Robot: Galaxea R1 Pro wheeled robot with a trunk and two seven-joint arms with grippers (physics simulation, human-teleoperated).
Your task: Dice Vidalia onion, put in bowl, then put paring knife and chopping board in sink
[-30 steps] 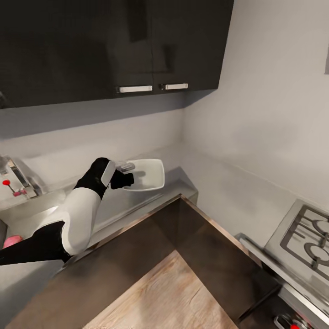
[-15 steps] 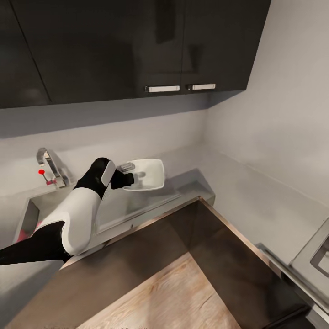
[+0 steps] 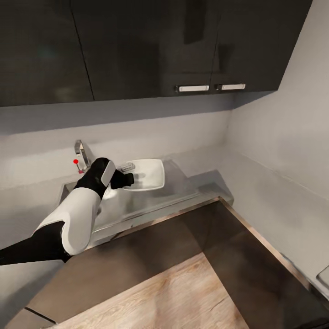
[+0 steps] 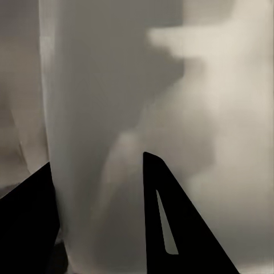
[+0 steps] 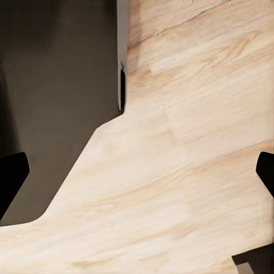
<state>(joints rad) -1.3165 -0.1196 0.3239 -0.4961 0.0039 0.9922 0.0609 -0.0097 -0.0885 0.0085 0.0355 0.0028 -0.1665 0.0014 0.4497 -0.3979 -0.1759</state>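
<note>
Nearest you, below the sink [image 3: 114,201], dark cabinet fronts run across the head view, with a pale wood floor [image 3: 169,297] beneath them. Your right gripper [image 5: 137,171] looks straight down at that floor [image 5: 182,142]; its two dark fingertips [image 5: 11,177] sit at opposite edges of the right wrist view, so the jaws are spread wide with nothing between them.

Beyond that, your left arm [image 3: 75,214] reaches forward over the sink, whose grey steel edge runs along the countertop [image 3: 201,180]. Your left gripper [image 3: 125,173] is clamped on the near rim of the bowl [image 3: 146,174] and holds it up, roughly level, above the drainboard just beside the basin. From the left wrist camera, the white bowl wall [image 4: 114,114] passes between the two black fingers [image 4: 171,222].

Behind the sink, the chrome tap [image 3: 81,151] with its red knob [image 3: 76,161] stands against the grey wall. Above the sink hang dark wall cabinets [image 3: 137,45] with two light bar handles [image 3: 192,88].
</note>
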